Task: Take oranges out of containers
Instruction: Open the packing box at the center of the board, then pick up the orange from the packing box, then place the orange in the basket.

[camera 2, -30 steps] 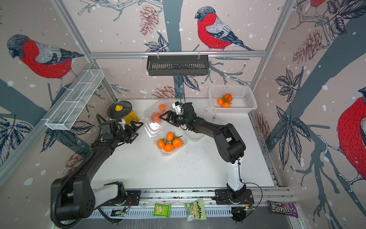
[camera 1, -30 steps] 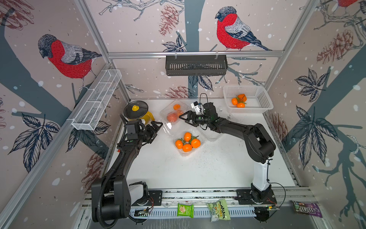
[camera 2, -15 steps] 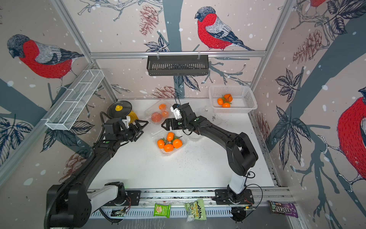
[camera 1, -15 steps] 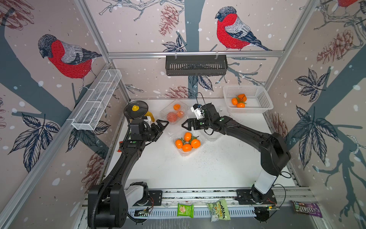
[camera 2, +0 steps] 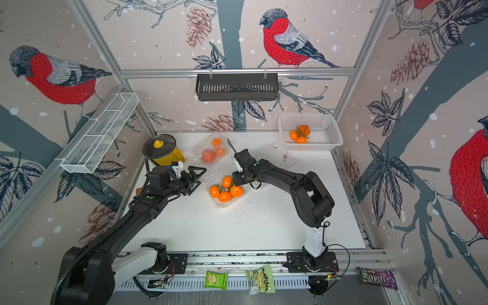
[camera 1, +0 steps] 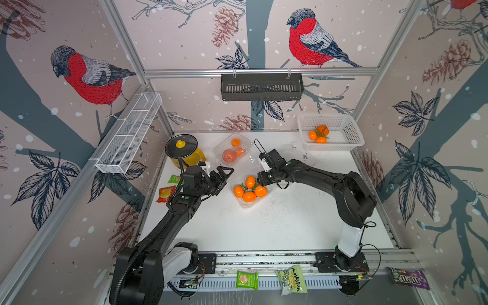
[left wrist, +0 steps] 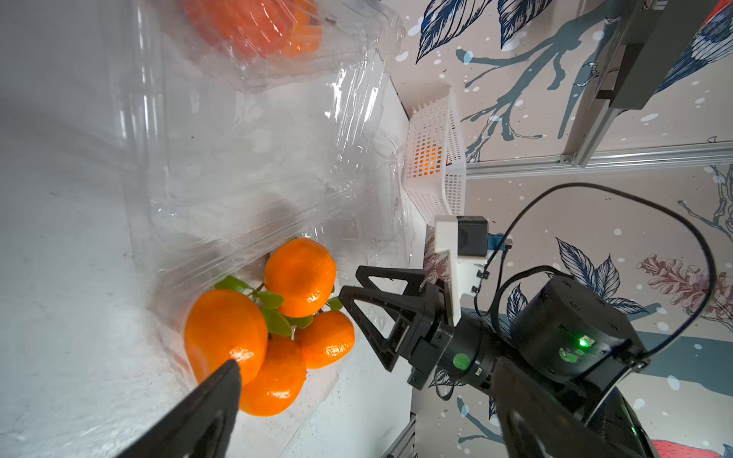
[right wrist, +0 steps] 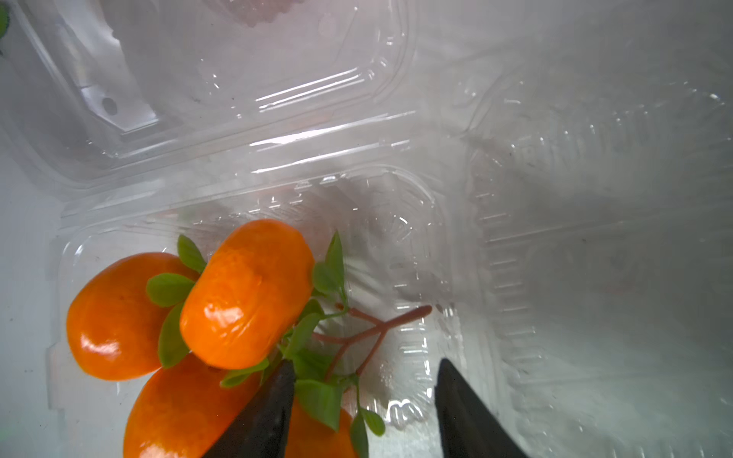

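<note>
Right gripper (right wrist: pixel 365 361) sat low in the open container (right wrist: pixel 396 238), jaws half-apart straddling the stem (right wrist: pixel 380 325) of the four-orange cluster (right wrist: pixel 246 293), probably to lift the bunch by its stalk; can't tell if it had bitten. Left gripper (camera 1: pixel 224 177) gaped empty beside the tray, likely to brace it. Leaves crowded the jaws. Closed container (camera 1: pixel 232 150) behind held more oranges; white basket (camera 1: pixel 340 124) had three

Bullfinch-papered walls (camera 1: pixel 184 39); white tabletop (camera 1: pixel 264 227); aluminium frame (camera 1: pixel 258 71).

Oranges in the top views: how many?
10 oranges: four in the open container, three in the closed container behind it, three in the basket. Some may be hidden.
</note>
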`<state>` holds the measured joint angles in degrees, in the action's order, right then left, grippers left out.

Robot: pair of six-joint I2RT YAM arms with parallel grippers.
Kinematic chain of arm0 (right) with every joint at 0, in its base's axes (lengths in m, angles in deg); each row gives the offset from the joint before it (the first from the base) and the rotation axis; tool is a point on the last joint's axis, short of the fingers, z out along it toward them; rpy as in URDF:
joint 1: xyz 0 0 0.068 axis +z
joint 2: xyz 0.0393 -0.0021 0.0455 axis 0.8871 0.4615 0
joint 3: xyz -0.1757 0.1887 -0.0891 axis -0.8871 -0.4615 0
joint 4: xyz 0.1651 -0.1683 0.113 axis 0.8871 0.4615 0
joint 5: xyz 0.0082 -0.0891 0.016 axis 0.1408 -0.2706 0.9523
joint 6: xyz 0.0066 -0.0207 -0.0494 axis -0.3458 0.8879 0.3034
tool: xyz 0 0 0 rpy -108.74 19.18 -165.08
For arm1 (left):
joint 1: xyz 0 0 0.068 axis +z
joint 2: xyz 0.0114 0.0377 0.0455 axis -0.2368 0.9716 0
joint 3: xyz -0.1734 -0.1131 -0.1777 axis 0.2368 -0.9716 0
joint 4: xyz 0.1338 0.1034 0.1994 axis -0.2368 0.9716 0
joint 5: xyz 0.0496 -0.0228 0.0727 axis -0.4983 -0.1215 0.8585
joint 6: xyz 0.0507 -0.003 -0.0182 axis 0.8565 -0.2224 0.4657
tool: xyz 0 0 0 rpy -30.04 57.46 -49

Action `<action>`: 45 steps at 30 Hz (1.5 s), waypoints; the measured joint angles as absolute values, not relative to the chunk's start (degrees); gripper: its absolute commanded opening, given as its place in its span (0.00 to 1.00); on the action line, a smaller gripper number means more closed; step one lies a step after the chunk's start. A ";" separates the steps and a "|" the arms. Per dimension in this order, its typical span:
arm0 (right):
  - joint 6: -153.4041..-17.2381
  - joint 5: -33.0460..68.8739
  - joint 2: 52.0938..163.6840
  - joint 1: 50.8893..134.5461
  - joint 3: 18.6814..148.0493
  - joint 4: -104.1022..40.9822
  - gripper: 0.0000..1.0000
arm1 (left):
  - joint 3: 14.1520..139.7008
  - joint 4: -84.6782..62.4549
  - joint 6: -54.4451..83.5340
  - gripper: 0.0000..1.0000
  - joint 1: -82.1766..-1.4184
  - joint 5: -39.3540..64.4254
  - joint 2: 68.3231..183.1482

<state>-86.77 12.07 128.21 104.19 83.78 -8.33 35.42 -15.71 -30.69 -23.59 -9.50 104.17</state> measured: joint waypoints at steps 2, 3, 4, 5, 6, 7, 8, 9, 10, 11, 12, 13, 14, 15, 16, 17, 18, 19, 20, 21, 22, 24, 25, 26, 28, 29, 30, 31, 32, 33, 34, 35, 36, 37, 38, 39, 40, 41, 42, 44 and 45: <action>-85.98 11.72 128.78 104.56 84.17 -7.82 0.56 | 35.42 -16.14 -30.78 0.97 -23.68 -9.50 104.46; -85.96 11.74 128.80 104.89 84.22 -7.47 0.54 | 35.42 -16.12 -30.78 0.97 -23.72 -9.50 104.61; -85.94 11.74 128.80 105.21 84.22 -7.30 0.54 | 35.42 -16.12 -30.78 0.97 -23.72 -9.47 104.78; -85.80 11.74 128.80 105.39 84.22 -7.15 0.54 | 35.42 -16.14 -30.78 0.97 -23.72 -9.50 104.98; -85.80 11.74 128.78 105.65 84.22 -6.91 0.54 | 35.39 -16.14 -30.78 0.97 -23.74 -9.50 105.20; -85.80 11.74 128.74 105.83 84.22 -6.71 0.54 | 35.37 -16.21 -30.78 0.97 -23.79 -9.50 105.40; -85.80 11.74 128.54 105.96 84.24 -6.56 0.53 | 35.33 -16.34 -30.78 0.97 -23.79 -9.50 105.66; -85.80 11.74 128.30 105.96 84.30 -6.34 0.53 | 35.31 -16.34 -30.78 0.97 -23.85 -9.50 105.88; -85.80 11.74 128.10 106.13 84.39 -6.16 0.52 | 35.31 -16.34 -30.78 0.97 -23.94 -9.50 105.99; -85.80 11.65 128.04 106.22 84.59 -5.97 0.47 | 35.31 -16.34 -30.78 0.97 -24.03 -9.50 106.07; -85.78 11.52 128.08 106.24 84.85 -5.72 0.41 | 35.31 -16.34 -30.78 0.97 -24.05 -9.52 106.07; -85.78 11.52 128.23 106.31 84.96 -5.48 0.39 | 35.31 -16.36 -30.78 0.97 -24.05 -9.52 106.07; -85.80 11.50 128.54 106.35 85.02 -5.18 0.39 | 35.31 -16.34 -30.78 0.97 -24.05 -9.50 106.07; -85.80 11.48 128.95 106.35 85.02 -4.96 0.39 | 35.31 -16.34 -30.76 0.97 -24.05 -9.50 106.07; -85.78 11.50 129.37 106.39 85.00 -4.92 0.39 | 35.31 -16.34 -30.76 0.97 -24.05 -9.50 106.07; -85.78 11.48 129.83 106.46 84.96 -4.92 0.39 | 35.33 -16.34 -30.76 0.97 -24.05 -9.50 106.10; -85.78 11.50 130.33 106.55 84.96 -4.78 0.39 | 35.33 -16.34 -30.74 0.97 -24.05 -9.47 106.23; -85.80 11.50 130.75 106.68 84.98 -4.74 0.39 | 35.33 -16.34 -30.71 0.97 -24.05 -9.47 106.42; -85.80 11.54 131.34 106.81 85.20 -4.59 0.38 | 35.33 -16.34 -30.71 0.97 -24.05 -9.47 106.71; -85.78 11.54 131.93 106.90 85.42 -4.48 0.35 | 35.33 -16.34 -30.71 0.97 -24.05 -9.47 106.97; -85.78 11.52 132.30 107.01 85.64 -4.24 0.30 | 35.33 -16.34 -30.71 0.97 -24.05 -9.47 107.17; -85.80 11.52 132.65 106.98 86.18 -3.80 0.17 | 35.35 -16.34 -30.71 0.97 -24.05 -9.47 107.41; -85.80 11.52 132.65 106.98 86.42 -3.67 0.10 | 35.46 -16.34 -30.71 0.97 -24.05 -9.47 107.45; -85.89 11.52 132.65 106.96 86.77 -3.71 0.06 | 35.68 -16.32 -30.69 0.97 -24.05 -9.47 107.54; -86.02 11.30 132.60 106.90 87.19 -3.69 0.05 | 36.25 -16.34 -30.12 0.97 -24.05 -9.47 107.80; -86.00 11.30 132.43 106.74 87.36 -3.60 0.05 | 36.55 -16.34 -29.80 0.97 -24.05 -9.50 108.04; -86.00 11.30 132.10 106.66 87.56 -3.43 0.04 | 36.88 -16.34 -29.75 0.97 -24.05 -9.52 108.33; -86.02 11.32 131.56 106.55 87.76 -3.19 0.04 | 37.14 -16.34 -29.75 0.97 -24.07 -9.54 108.59; -86.09 11.35 130.72 106.35 88.06 -2.84 0.04 | 37.45 -16.34 -29.73 0.97 -24.16 -9.54 108.81; -86.22 11.39 129.74 106.09 88.54 -2.60 0.04 | 37.97 -16.30 -29.73 0.97 -24.35 -9.54 108.98; -86.26 11.65 128.78 105.80 89.02 -2.51 0.04 | 38.54 -16.25 -29.73 0.97 -24.57 -9.56 109.09; -86.42 12.07 127.60 105.30 89.55 -2.47 0.04 | 39.35 -16.25 -29.73 0.97 -24.92 -9.54 109.27; -86.98 12.29 126.27 104.62 90.18 -2.38 0.04 | 40.36 -16.27 -29.71 0.97 -25.38 -9.54 109.53; -87.40 12.61 125.33 103.99 90.79 -2.38 0.04 | 41.30 -16.30 -29.69 0.97 -25.86 -9.52 109.83; -87.36 13.12 124.28 103.16 91.63 -2.38 0.04 | 42.39 -16.30 -29.66 0.97 -26.47 -9.50 110.27; -87.51 13.36 123.42 102.28 92.37 -2.40 0.04 | 43.53 -16.27 -29.64 0.97 -27.15 -9.50 110.77; -87.62 13.62 122.55 101.26 93.18 -2.40 0.04 | 44.88 -16.23 -29.64 0.97 -27.96 -9.47 111.49; -87.82 13.71 121.74 100.08 94.03 -2.40 0.03 | 46.34 -16.16 -29.64 0.97 -28.86 -9.45 112.30; -88.14 13.90 121.22 99.01 94.66 -2.38 0.03 | 47.81 -16.14 -29.64 0.97 -29.73 -9.21 113.11; -88.84 14.67 120.15 95.53 96.17 -2.40 0.03 | 51.26 -16.36 -29.66 0.97 -31.68 -8.25 115.19; -89.15 14.67 119.80 93.89 96.72 -2.45 0.03 | 52.99 -16.36 -29.69 0.97 -32.68 -7.97 116.30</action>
